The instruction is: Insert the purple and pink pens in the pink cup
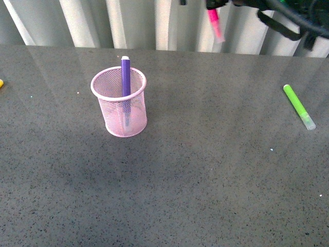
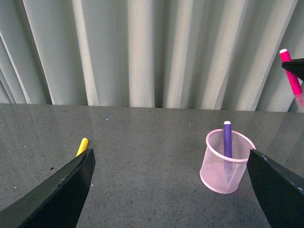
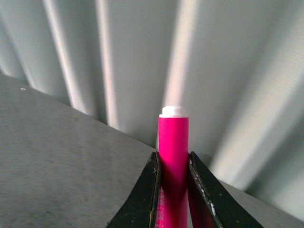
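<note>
From the front, the purple pen (image 1: 125, 72) is standing upright inside the pink cup (image 1: 110, 110), while the pink pen (image 1: 215, 23) is hanging in the air well to its right and a green pen (image 1: 298, 105) is lying on the table (image 1: 205, 180). In the left wrist view, the left gripper (image 2: 170, 161) is gaping wide, holding nothing. In the right wrist view, the right gripper (image 3: 173, 159) is clamping the pink pen's barrel

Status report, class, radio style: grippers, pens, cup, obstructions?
Right gripper shut on pink pen, held high, not yet over pink cup. Left gripper open, empty. Purple pen standing in cup. Nothing blocking.
</note>
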